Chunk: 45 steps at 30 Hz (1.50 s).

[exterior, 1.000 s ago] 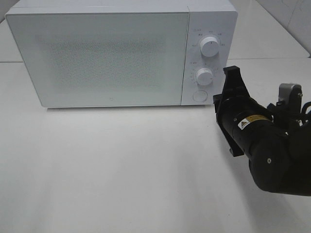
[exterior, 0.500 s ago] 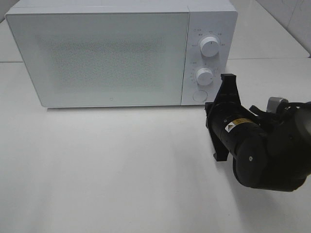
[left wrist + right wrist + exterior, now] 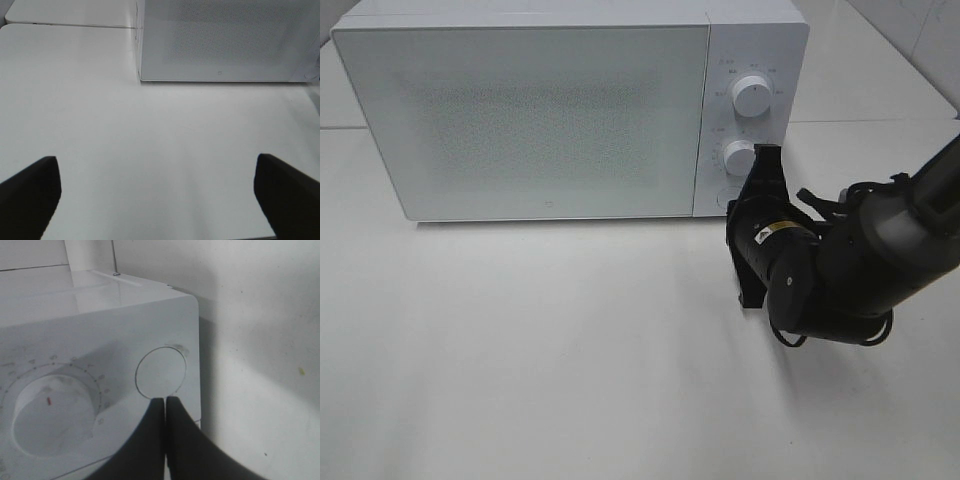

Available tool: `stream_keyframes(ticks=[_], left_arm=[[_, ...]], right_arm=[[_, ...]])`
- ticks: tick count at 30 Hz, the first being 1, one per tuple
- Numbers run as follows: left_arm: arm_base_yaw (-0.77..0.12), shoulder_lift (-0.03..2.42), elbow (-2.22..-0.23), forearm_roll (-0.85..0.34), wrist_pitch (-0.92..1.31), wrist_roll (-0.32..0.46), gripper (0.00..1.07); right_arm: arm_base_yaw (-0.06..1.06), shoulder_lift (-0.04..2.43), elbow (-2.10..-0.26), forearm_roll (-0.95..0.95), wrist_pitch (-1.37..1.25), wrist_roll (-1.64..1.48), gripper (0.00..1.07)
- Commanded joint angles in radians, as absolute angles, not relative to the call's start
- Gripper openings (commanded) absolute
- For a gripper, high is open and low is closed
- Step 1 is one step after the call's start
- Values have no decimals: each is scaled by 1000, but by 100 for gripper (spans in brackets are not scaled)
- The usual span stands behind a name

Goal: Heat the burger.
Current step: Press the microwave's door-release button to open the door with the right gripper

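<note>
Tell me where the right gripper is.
The right gripper, shut, is on the high view's right, its tips at the microwave's round button, under the lower dial.

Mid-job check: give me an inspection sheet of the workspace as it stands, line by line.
Surface: white table, bare where seen.
Job's things: burger not in view; microwave with its door closed.
Clutter: nothing seen.
Hands: right hand shut, tips at the round button, contact unclear; left hand open above the table.
Cables: black cable looped along the right arm.
Surroundings: pale tiles beyond the table's far corner.
</note>
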<state>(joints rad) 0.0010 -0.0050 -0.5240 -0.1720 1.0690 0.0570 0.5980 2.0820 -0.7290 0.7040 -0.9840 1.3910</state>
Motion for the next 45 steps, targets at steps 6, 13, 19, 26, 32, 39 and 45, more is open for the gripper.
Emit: stream_keyframes(ticks=[6,13,19,26,32,39,45], left_arm=[[3,-21,-522,-180,1063,53,98],[3,-21,-522,-180,1063,53,98],[3,-21,-522,-180,1063,53,98],[3,-21,-522,-180,1063,53,98],[3,-21,-522,-180,1063,53,98],[3,-21,-522,-180,1063,53,98],[3,-21,-522,-180,1063,53,98]], right_arm=[[554,2133,-808,674,-946,1374,0],[547,2155,-826,685,-952,1357,0],[535,2156,-842,697,-947,1322,0],[513,2156,-868,695,-937,1287,0],[513,2156,-868,697,-943,1299,0],[517,2156,-868,681,-948,1360,0],[537,2156,-876,709,-950,1356,0]])
